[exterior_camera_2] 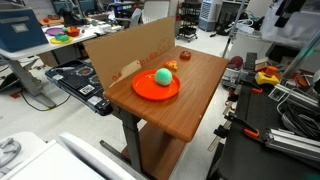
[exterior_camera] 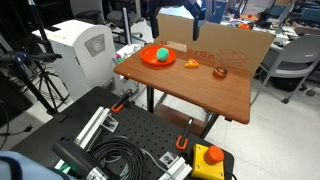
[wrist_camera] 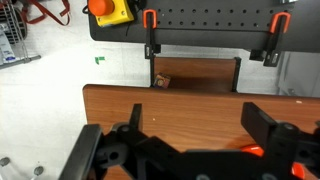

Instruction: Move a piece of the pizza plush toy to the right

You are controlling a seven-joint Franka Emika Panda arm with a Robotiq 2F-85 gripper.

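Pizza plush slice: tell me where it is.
In an exterior view, the pizza slice lies on the table between the orange plate with the green ball and the reddish-brown piece.

light: bright, even indoor | shadows: soft | images: small, slightly soft | wrist foreground: blurred

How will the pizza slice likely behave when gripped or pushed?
The slice looks like soft plush, so it would probably squash under a pinch. It is far smaller than the plate, so likely light. Lying flat on the table, it should slide rather than roll when pushed.
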